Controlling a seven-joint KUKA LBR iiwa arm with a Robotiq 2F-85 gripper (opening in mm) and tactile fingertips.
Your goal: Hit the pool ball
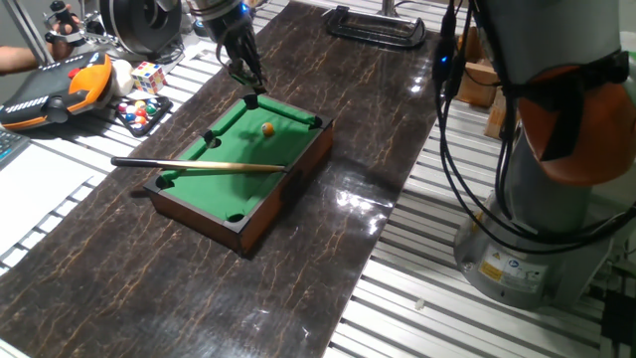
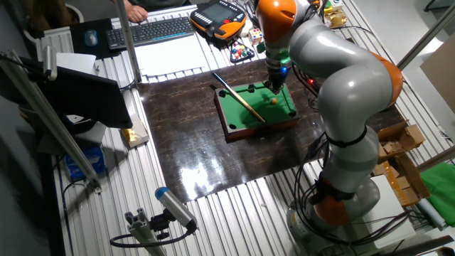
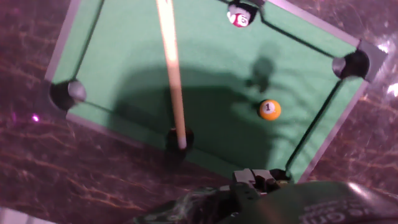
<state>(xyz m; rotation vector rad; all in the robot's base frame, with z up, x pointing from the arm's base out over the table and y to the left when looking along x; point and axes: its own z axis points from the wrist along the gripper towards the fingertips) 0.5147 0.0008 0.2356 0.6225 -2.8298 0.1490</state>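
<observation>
In one fixed view the gripper (image 1: 252,88) hangs over the mini pool table's (image 1: 298,169) far corner, the pool ball (image 1: 267,128) on the felt at its five o'clock. A cue (image 1: 199,166) lies across the table.

The other fixed view shows the ball near the arm-side rail.

In the hand view the ball, numbered 1, sits near a corner pocket (image 3: 354,64); the jaws are shut.

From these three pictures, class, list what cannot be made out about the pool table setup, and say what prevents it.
- Gripper fingers: in the hand view, cut off by the bottom edge; seen shut in one fixed view.
- Pool ball: its number is too small in the fixed views.
- Second ball: half hidden in a pocket.
- Cue: butt cut off by the top edge.
</observation>
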